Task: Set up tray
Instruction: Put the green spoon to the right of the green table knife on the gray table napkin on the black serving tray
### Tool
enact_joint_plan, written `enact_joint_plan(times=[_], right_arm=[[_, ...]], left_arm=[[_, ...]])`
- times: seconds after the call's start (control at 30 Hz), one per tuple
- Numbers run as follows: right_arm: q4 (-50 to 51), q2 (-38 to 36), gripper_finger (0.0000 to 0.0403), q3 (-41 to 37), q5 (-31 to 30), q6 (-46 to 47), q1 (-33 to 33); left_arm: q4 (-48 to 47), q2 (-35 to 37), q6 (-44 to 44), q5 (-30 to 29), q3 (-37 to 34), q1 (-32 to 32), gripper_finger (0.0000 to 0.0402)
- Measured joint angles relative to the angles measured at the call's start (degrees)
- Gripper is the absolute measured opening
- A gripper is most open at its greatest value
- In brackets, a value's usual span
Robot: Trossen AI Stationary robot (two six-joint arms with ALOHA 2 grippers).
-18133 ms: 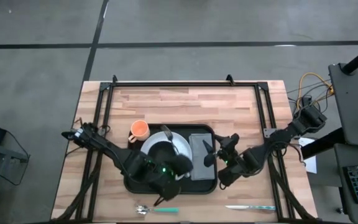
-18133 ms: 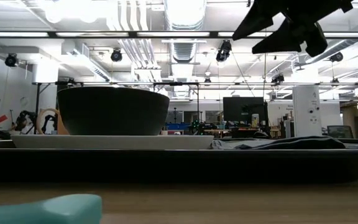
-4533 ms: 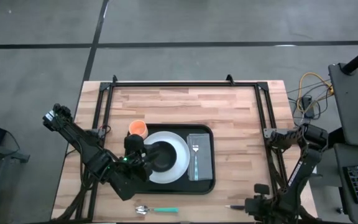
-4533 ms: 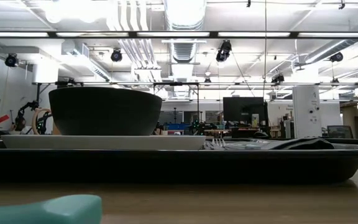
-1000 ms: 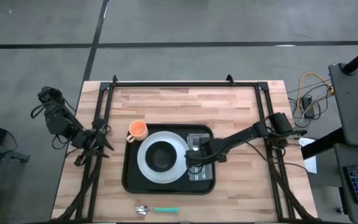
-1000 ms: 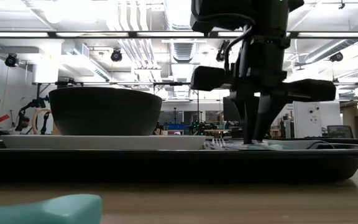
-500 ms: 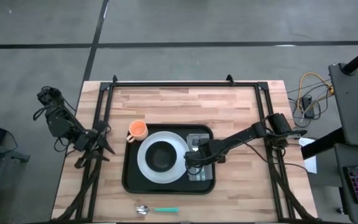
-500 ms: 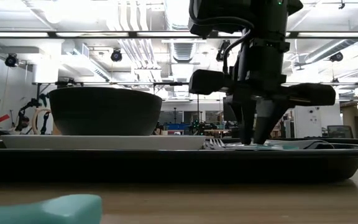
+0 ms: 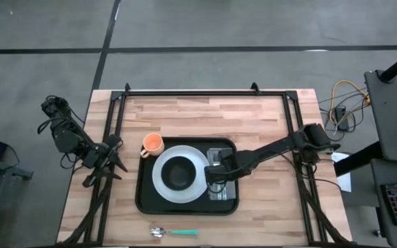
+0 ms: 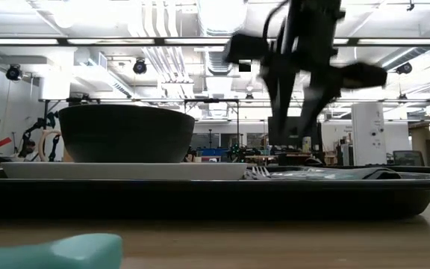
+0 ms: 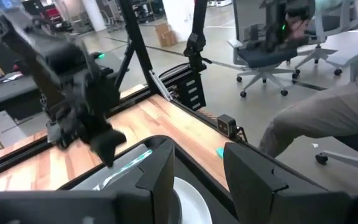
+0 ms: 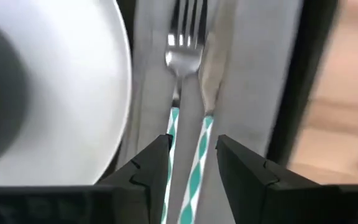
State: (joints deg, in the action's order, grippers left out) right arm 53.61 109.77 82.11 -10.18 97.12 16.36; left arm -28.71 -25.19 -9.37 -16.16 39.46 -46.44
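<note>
Black tray | rectangular | rounded corners | low raised rim

You have the tray near the middle of the desk, toward its front edge. On the tray's left part sits the plate, with the bowl on it. On the tray's right part lies the napkin, with the fork and knife side by side on it, the fork nearer the plate. Your right claw hangs over the napkin, just beside the plate. The cup stands in the tray's back left corner. The spoon lies in front of the tray. Your left claw waits at the desk's left edge.
</note>
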Motion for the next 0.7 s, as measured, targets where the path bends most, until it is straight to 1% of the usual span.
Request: enact_joint_plan(times=[0.07,0.1,0.13,0.2,0.3,0.37,0.4,0.53,0.6,0.7], right_arm=[[3.6,-1.4,0.0128,2.0,-4.0,-0.3,1.6],[4.7,-1.9,0.013,3.1,-6.1,-1.6,2.8],[4.9,-2.2,0.0132,4.2,-8.1,-4.3,4.1],[4.4,-2.5,0.0137,5.9,-10.8,-13.1,7.0],[1.3,-2.5,0.0146,7.7,-11.3,-24.2,10.5],[-2.2,-2.5,0.0152,8.1,-11.3,-29.8,12.3],[-4.3,-2.5,0.0155,8.3,-11.6,-32.6,13.2],[-9.2,-2.5,0.0167,8.3,-15.6,-40.2,16.4],[-9.6,-2.5,0.0172,8.3,-16.5,-42.6,17.6],[-8.7,-2.5,0.0178,8.3,-16.8,-44.7,18.5]], left_arm=[[-0.3,-0.3,0.5,-2.1,0.0,0.0,0.012],[-0.5,-0.7,1.5,-4.3,0.0,0.0,0.012],[-1.1,-1.1,2.7,-6.9,0.0,0.0,0.012],[-2.8,-3.1,5.1,-11.3,0.0,0.1,0.012],[-3.6,-8.4,8.5,-17.6,0.0,0.0,0.012],[-4.0,-12.5,12.6,-22.4,0.5,0.0,0.012],[-4.0,-14.6,15.4,-23.9,1.0,0.1,0.012],[-3.8,-22.8,26.9,-24.4,3.0,0.0,0.012],[-4.1,-27.2,32.5,-24.0,3.6,0.0,0.012],[-3.4,-33.7,37.4,-21.4,5.7,-0.2,0.012]])
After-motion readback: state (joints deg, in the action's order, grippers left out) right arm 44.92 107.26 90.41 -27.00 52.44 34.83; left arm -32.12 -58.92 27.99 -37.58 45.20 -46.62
